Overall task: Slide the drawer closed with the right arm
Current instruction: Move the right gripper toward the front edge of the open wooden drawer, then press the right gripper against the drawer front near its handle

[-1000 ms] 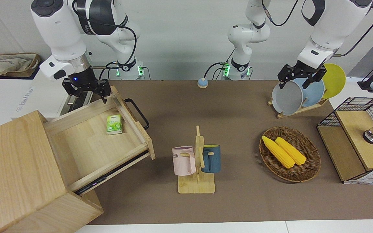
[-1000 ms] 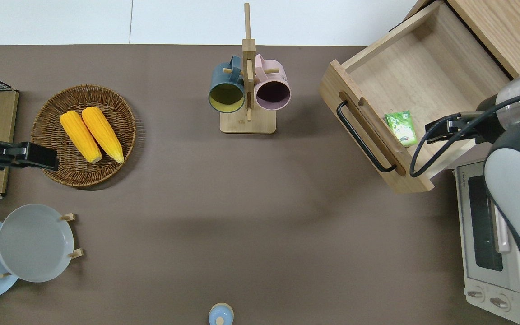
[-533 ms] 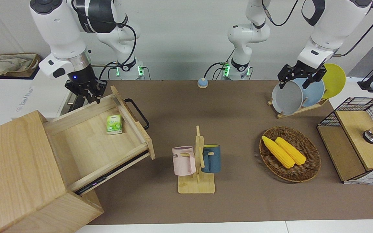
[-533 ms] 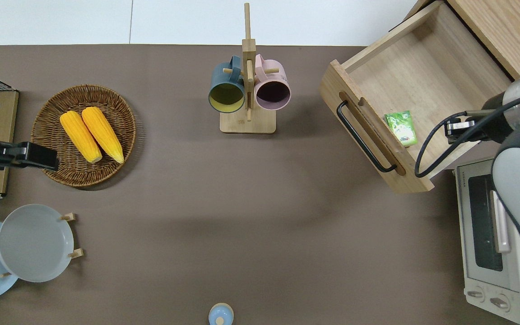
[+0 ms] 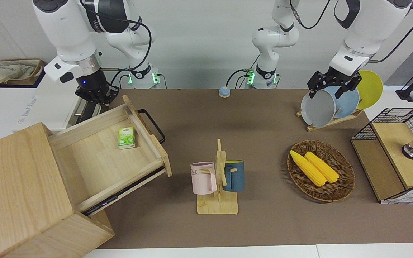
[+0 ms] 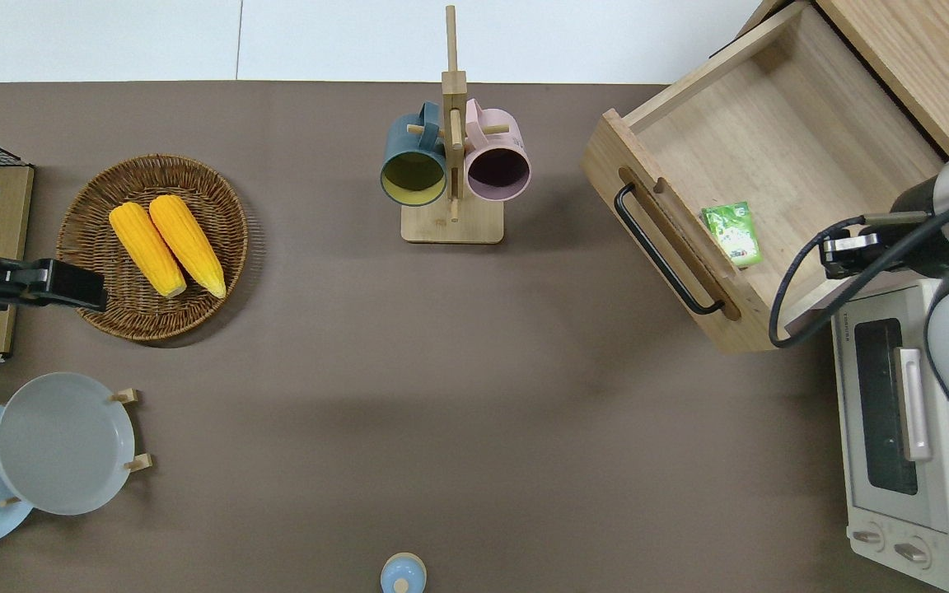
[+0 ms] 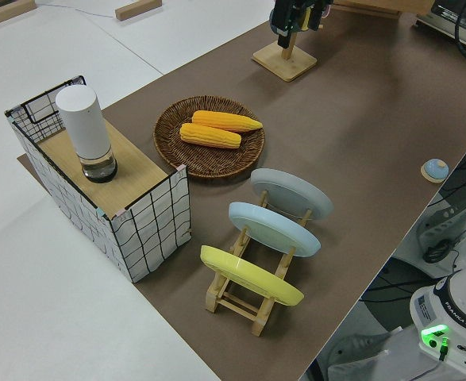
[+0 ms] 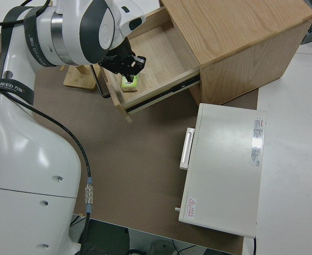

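Plainly, the closing push has not begun: the drawer (image 5: 95,161) stands pulled well out of the cabinet (image 5: 16,179) at the right arm's end of the table. A green packet (image 5: 126,138) lies on its floor near the front panel.

The right gripper (image 5: 97,97) hangs over the drawer's side wall nearer the robots, next to the toaster oven (image 6: 895,428). It touches neither the front panel nor the handle (image 5: 152,125). It carries nothing, and it is clenched.

We judge the step in hand to be the approach. The next move calls for bringing the gripper round to the outer face of the front panel, by the handle. From there the push should run straight along the slide line into the cabinet, not across it, or the drawer may bind on its runners.

The drawer sits askew to the table edge. Its front panel faces the table's middle and slants a little toward the robots. The panel's long axis runs diagonally, and the end nearer the robots lies closer to the right arm's end of the table. The closing direction therefore heads away from the robots and toward that end.

The mug rack (image 5: 218,179) at mid-table stands well apart from the drawer. The left arm is parked.
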